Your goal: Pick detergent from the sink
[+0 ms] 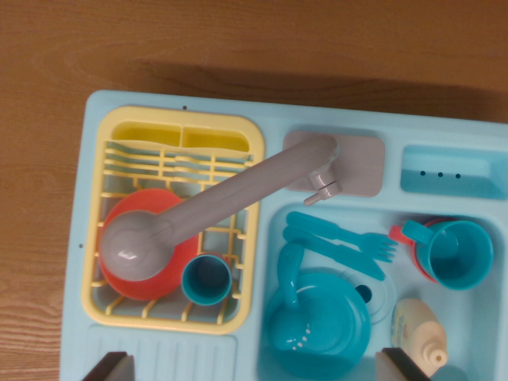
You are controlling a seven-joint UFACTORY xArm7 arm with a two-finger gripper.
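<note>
The detergent point(418, 325) is a small cream bottle with a pale label, lying in the sink basin point(484, 317) at the wrist view's lower right, its cap pointing toward the bottom edge. Only the two dark fingertips point(111, 367) of my gripper point(258, 369) show, at the bottom edge. They stand far apart, open, with nothing between them. The right fingertip sits just left of the bottle's cap and above it. The left one hangs over the drainboard below the rack.
In the basin lie a teal bowl with a teal slotted spoon in it, a teal fork and knife point(341, 238), and a teal cup point(456, 254) over a red one. The grey faucet point(222, 206) reaches over the yellow rack point(175, 230), which holds a red bowl point(147, 278) and a teal cup point(206, 278). A wooden table point(238, 40) surrounds the toy sink.
</note>
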